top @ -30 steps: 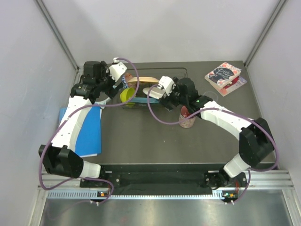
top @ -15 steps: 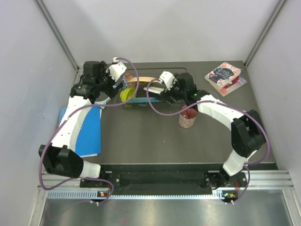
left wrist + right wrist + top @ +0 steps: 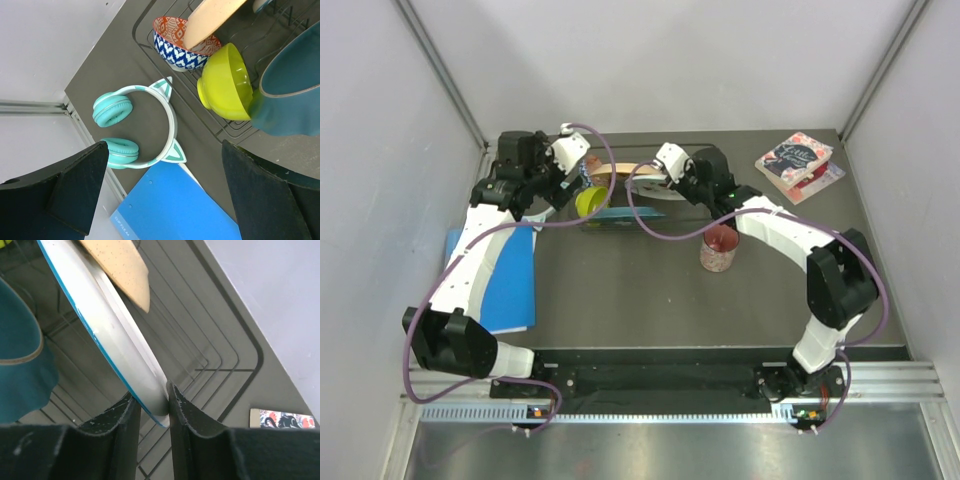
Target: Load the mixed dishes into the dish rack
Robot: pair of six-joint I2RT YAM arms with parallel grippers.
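Observation:
The black wire dish rack [image 3: 718, 151] stands at the back centre. In it are the small red-blue patterned bowl [image 3: 180, 47], the small yellow-green bowl [image 3: 227, 85], the teal scalloped plate [image 3: 292, 95], a cream plate [image 3: 120, 265] and a white plate [image 3: 115, 325] with a blue edge, which leans on its rim. My right gripper [image 3: 152, 407] is shut on the white plate's lower rim. The pink floral mug [image 3: 718, 250] stands upright on the table, right of the rack. My left gripper [image 3: 165, 195] hangs open and holds nothing, over the rack's left end.
Teal cat-ear headphones [image 3: 145, 125] lie left of the rack. A blue folder [image 3: 510, 280] lies at the left table edge. Floral-covered books [image 3: 798, 160] sit at the back right corner. Grey walls close in the table on three sides.
My right gripper has reached further back into the rack and gone from open to shut on the white plate's rim. The left arm has not moved.

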